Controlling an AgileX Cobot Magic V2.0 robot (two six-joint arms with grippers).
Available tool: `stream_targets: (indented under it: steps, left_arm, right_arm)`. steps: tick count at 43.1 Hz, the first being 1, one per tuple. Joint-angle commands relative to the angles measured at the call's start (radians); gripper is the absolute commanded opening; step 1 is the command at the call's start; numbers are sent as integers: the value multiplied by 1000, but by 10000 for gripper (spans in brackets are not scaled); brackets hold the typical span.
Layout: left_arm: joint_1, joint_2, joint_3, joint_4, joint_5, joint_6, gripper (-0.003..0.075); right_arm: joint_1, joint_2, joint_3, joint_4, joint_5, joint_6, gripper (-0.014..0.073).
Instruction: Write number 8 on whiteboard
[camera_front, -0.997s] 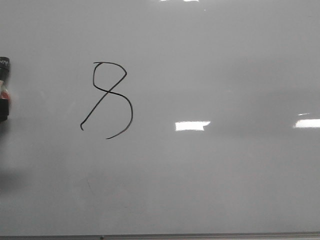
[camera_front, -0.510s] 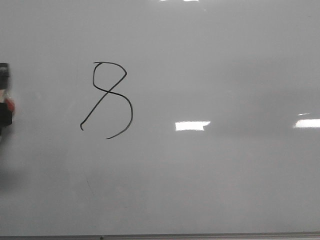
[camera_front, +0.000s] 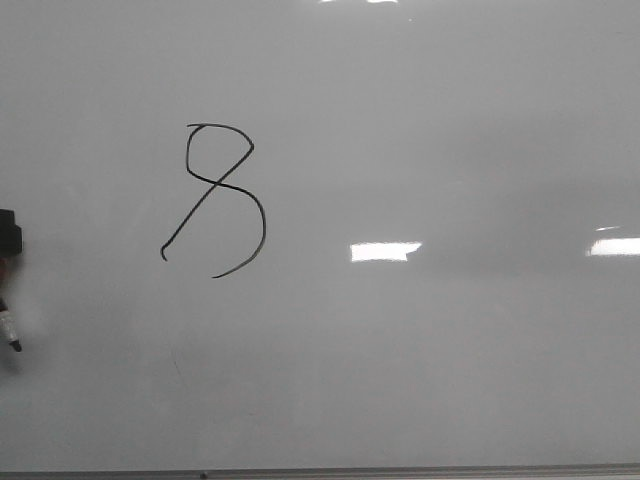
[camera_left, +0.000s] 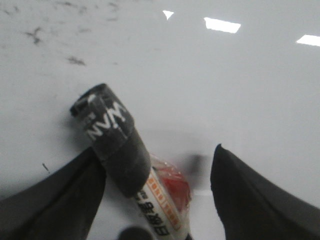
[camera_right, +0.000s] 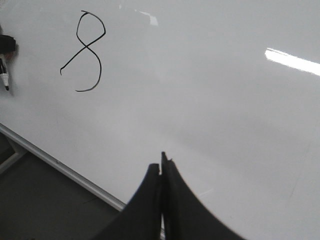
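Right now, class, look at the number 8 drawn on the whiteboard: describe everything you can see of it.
The number 8 is a thin black marker line, hand-drawn and slanted, on the left half of the glossy pale-grey whiteboard. Its small upper loop is closed; the strokes cross at the middle. The lower loop stays open: the left stroke ends in a tiny hook, the right one curves round and stops short of it. Nothing touches or covers it. The right wrist view also shows it whole.

Left pincer (camera_left: 155, 200) dark grey, tapered fingers (camera_left: 250, 200) (matte), right pincer (camera_right: 161, 167) alike
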Motion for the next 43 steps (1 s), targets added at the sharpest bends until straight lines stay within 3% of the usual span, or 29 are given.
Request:
stream_targets:
  steps: [1, 10, 17, 21, 30, 43]
  left_arm:
    - [20, -102, 15, -17, -72, -1, 454]
    - [48, -360, 119, 27, -33, 95, 444]
    - [48, -604, 111, 36, 221, 114, 360]
    - [48, -727, 95, 62, 318, 114, 270]
    - [48, -975, 46, 89, 602, 114, -18]
    - [48, -1301, 46, 74, 799, 114, -21]
  right_arm:
    - [-4, 0, -26, 23, -52, -1, -69]
    - [-4, 0, -26, 23, -52, -1, -69]
    - [-4, 0, -26, 23, -52, -1, -69]
    - [-4, 0, -26, 23, -51, -1, -69]
    - [-4, -33, -24, 23, -51, -1, -69]
    - [-4, -251, 101, 99, -222, -1, -69]
